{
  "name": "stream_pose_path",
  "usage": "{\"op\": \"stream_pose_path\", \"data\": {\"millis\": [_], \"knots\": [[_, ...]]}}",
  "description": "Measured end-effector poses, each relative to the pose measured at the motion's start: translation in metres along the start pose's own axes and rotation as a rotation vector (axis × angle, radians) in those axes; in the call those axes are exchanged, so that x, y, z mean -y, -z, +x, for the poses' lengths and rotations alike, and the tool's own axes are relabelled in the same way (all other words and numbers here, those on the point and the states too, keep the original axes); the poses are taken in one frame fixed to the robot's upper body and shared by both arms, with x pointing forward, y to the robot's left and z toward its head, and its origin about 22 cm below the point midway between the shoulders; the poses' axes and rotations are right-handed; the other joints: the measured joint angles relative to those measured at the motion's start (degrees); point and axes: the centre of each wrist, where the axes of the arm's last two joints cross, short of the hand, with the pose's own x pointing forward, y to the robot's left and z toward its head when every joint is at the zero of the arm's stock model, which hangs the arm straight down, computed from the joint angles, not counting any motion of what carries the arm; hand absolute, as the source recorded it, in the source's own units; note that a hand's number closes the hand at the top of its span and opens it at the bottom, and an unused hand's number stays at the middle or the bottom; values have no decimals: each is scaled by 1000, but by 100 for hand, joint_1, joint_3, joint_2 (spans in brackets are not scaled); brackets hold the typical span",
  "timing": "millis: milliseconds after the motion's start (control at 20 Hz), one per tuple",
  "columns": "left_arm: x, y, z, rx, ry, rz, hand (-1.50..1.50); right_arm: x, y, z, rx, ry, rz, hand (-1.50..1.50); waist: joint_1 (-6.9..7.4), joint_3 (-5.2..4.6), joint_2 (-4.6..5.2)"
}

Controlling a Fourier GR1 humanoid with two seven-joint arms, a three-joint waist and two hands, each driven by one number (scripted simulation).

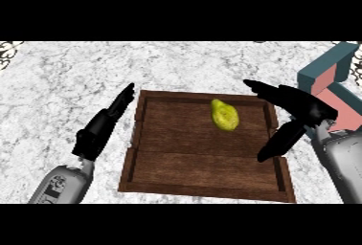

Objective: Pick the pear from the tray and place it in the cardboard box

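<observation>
A yellow-green pear lies in the far right part of a dark wooden tray at the middle of the marble counter. My right hand hovers over the tray's right rim, open, its fingers stretched toward the far edge and its thumb hanging down; it is just right of the pear and does not touch it. My left hand rests open beside the tray's left rim, fingers pointing away. A box with teal outer walls and a pink inside stands at the far right, partly cut off by the view's edge.
White marble counter spreads around the tray. Patterned floor shows past the counter at the far left corner.
</observation>
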Motion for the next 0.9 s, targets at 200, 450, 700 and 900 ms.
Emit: {"op": "stream_pose_path", "data": {"millis": [200,450,700,900], "knots": [[-4,2,3,1,0,0,0,-12,14,-4,-16,3,0,-150,-4,0,-1],[-2,4,-1,-2,-4,7,0,-21,21,-13,3,5,-28,-150,-14,1,-1],[1,-2,0,-1,0,-3,0,-25,30,-11,2,-14,-23,-150,-8,1,-2],[-5,-7,4,3,1,-5,0,-25,34,-8,-5,-22,3,-150,-5,0,-3]]}}
